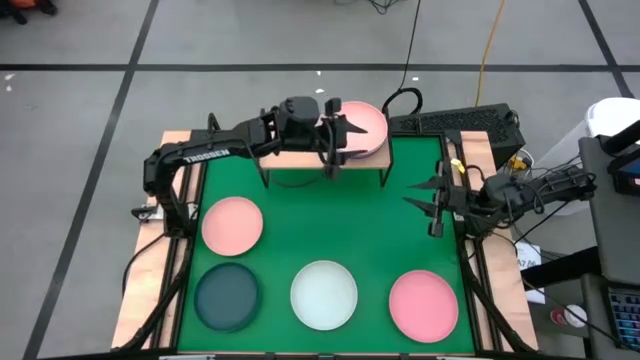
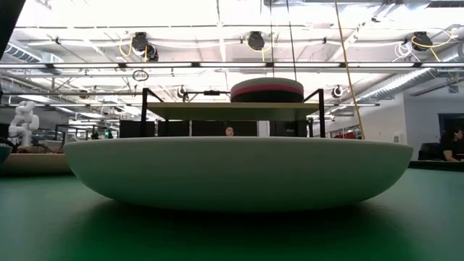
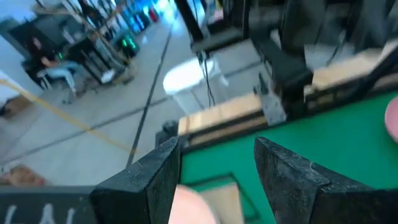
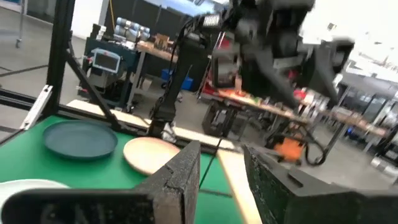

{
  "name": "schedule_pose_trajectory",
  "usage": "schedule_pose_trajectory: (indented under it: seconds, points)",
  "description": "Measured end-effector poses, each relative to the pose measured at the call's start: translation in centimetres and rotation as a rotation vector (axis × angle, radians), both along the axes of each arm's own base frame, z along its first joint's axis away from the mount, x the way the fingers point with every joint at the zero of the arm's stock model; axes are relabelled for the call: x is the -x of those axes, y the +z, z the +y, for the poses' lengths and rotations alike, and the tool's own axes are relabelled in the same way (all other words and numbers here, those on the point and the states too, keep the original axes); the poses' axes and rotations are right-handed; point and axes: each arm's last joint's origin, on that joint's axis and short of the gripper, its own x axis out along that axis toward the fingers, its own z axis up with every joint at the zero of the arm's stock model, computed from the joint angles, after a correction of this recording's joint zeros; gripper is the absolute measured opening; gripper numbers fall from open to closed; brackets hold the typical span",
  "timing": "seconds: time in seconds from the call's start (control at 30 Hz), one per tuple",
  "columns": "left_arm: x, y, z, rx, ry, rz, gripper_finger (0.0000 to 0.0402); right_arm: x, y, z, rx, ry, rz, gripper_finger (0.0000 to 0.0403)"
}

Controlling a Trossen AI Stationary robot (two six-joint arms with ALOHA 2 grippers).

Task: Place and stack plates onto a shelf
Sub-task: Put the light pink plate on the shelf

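The shelf, a wooden plank on black wire legs, stands at the far side of the green mat. On its right half sits a stack of plates with a light pink one on top. My left gripper hangs open above the stack's left rim, and in the low view nothing touches the stack. A light pink plate, a dark teal plate, a whitish mint plate and a magenta plate lie flat on the mat. My right gripper waits open over the mat's right edge.
The green mat has bare room between the shelf and the row of plates. The shelf's left half carries nothing. A keyboard lies beyond the far right corner. The mint plate fills the low view's foreground. A person sits in the room behind.
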Motion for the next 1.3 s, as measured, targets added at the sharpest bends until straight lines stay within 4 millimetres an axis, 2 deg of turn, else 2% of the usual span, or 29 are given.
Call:
schedule_pose_trajectory:
  seconds: [0.17, 0.43, 0.6, 0.77, 0.93, 1.13, 1.3]
  points:
    - [-0.4, 0.2, -2.1, 0.038, -0.043, -0.024, 0.0214, 0.0, -0.8, 0.0, -0.086, 0.001, 0.072, 0.0110]
    - [-0.9, 0.3, -5.7, 0.137, -0.096, -0.035, 0.0213, 0.1, -3.2, 0.0, -0.281, -0.035, 0.279, 0.0110]
    - [-1.6, -0.9, -8.1, 0.178, -0.118, -0.084, 0.0214, -0.1, -3.6, 0.2, -0.338, 0.012, 0.329, 0.0110]
    - [-1.9, -1.7, -9.1, 0.214, -0.092, -0.130, 0.0213, -0.4, -3.6, 0.6, -0.387, 0.095, 0.343, 0.0110]
    - [-2.1, -3.4, -9.5, 0.246, -0.057, -0.092, 0.0214, -0.5, -3.8, 0.7, -0.391, 0.127, 0.365, 0.0110]
    - [-0.1, -4.0, -9.2, 0.252, -0.055, -0.147, 0.0213, -0.4, -4.2, 0.8, -0.411, 0.160, 0.421, 0.0110]
    - [3.9, -5.0, -7.7, 0.284, -0.024, -0.283, 0.0214, -0.2, -4.6, 0.8, -0.421, 0.144, 0.461, 0.0110]
